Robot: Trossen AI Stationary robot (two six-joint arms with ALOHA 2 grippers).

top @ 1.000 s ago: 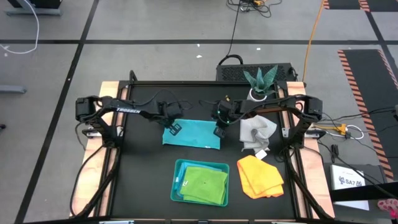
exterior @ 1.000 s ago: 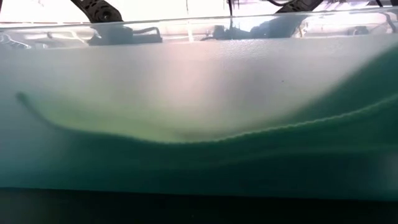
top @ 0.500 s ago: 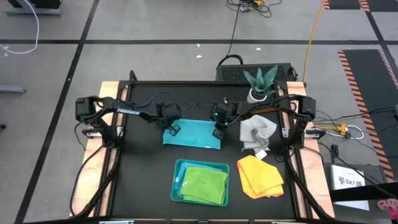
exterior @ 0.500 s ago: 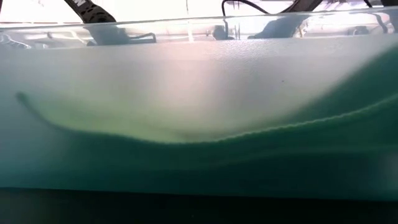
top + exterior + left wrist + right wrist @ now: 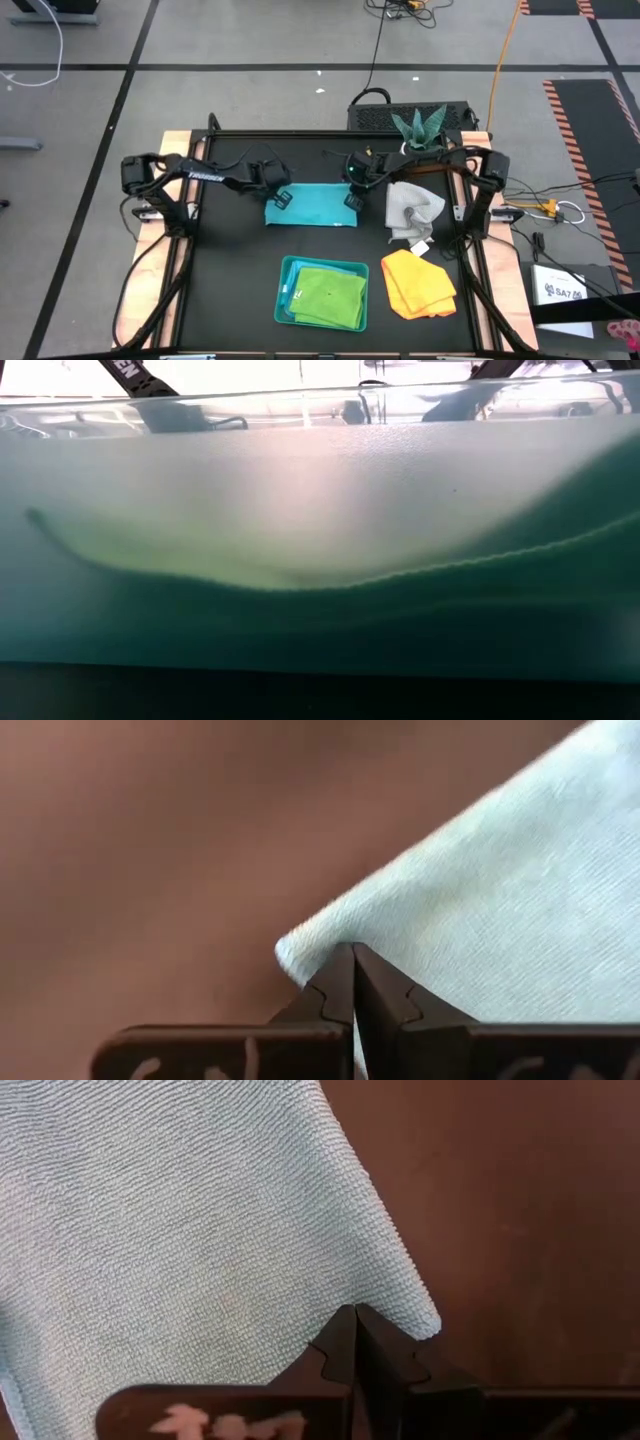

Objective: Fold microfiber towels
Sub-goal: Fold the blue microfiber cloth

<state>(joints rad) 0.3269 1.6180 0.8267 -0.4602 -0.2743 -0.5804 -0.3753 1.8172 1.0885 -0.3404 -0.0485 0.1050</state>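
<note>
A turquoise microfiber towel (image 5: 315, 204) lies on the black table, behind the tray. My left gripper (image 5: 281, 198) is shut on its left corner and my right gripper (image 5: 353, 198) on its right corner; both point steeply down. A lime green towel (image 5: 330, 295) lies in the teal tray (image 5: 284, 290). A yellow-orange towel (image 5: 418, 283) lies to the right of the tray. A pale grey-white towel (image 5: 412, 212) lies crumpled behind the yellow-orange one. My left gripper (image 5: 352, 948) pinches the turquoise towel's left corner (image 5: 300, 945) between its two fingertips, coming from above at a slant. The cloth spreads away from the tips. My right gripper (image 5: 355, 1308) pinches the right corner (image 5: 415, 1315) the same way, slanting down from above. One layer or several, I cannot tell.
A potted plant (image 5: 418, 130) stands at the far right edge, behind the grey-white towel. The tray's frosted wall (image 5: 320, 510) fills the low view and hides the table there. Bare black table (image 5: 230, 270) lies left of the tray.
Both grippers have gone toward the table's far edge and a little down, still shut on the turquoise towel's corners. The towel's near edge has drawn away from the tray, and the towel now looks shorter from front to back.
</note>
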